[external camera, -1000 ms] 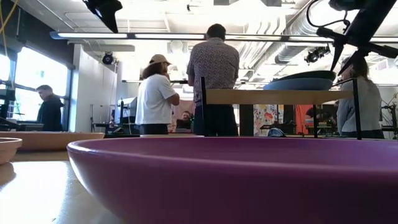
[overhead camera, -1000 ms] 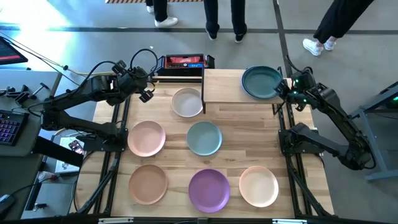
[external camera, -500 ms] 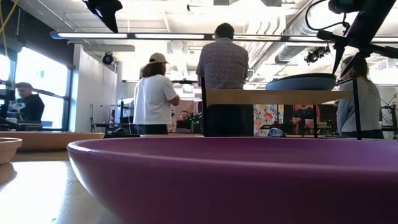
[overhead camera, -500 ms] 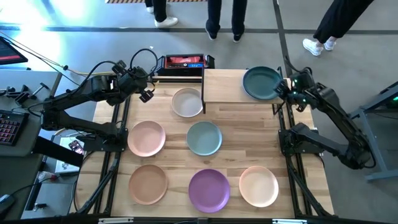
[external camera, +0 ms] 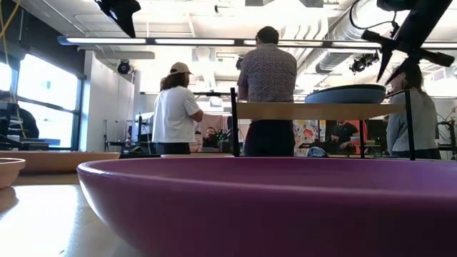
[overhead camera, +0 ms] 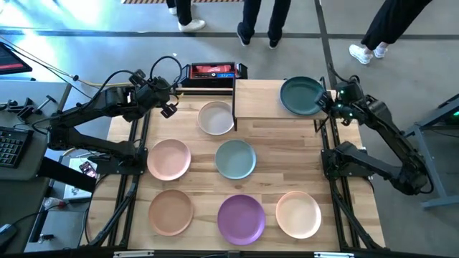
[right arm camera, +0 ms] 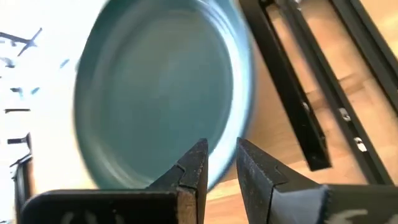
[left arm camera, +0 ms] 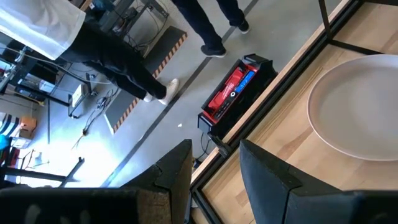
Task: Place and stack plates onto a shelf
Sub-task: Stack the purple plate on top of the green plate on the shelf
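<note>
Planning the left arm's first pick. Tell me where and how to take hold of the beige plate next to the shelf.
Grip the beige plate by its low raised rim, on the edge facing the left end effector. It lies flat on the table, so only the rim offers a hold: one finger over it, one under. Avoid its far side, which sits close against the shelf leg.

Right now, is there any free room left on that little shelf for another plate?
Yes. The shelf is bare on its left half, between the teal plate and the beige plate on the table. The right half is taken by the teal plate, with the right gripper at its rim. Below, the table has six plates spread out, leaving a wide free space right of the light blue one.
</note>
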Tool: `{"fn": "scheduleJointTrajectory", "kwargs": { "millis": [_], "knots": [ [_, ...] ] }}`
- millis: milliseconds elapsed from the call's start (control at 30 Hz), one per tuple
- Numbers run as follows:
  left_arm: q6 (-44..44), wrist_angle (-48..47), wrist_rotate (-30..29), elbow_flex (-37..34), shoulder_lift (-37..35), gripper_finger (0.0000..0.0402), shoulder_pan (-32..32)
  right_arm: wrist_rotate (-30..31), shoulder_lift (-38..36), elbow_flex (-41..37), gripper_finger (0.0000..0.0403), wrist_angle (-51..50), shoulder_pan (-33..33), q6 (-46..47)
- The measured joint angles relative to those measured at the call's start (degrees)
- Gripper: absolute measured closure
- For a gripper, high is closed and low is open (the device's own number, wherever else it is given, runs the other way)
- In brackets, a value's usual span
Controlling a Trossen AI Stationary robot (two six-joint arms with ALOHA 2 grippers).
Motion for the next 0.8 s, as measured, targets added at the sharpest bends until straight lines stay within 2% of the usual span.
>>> {"fn": "scheduleJointTrajectory", "kwargs": {
  "millis": [133,333,567,800],
  "knots": [
    [-0.02,0.0,0.73,0.0,0.0,0.028,-0.01,-2.83,-0.57,1.39,0.0341,3.93,0.0,-4.95],
    [-6.14,-0.02,7.82,0.0,0.01,0.028,-0.01,-13.94,-0.42,2.14,0.0341,15.75,1.07,-15.79],
    [-13.2,-1.33,15.8,-0.03,1.74,0.028,-0.01,-24.59,-0.44,2.14,0.0341,25.62,7.13,-24.24],
    [-18.85,-7.94,25.46,-0.03,6.15,0.028,-0.09,-25.99,-0.42,2.14,0.0341,28.25,16.13,-28.89]
  ]
}}
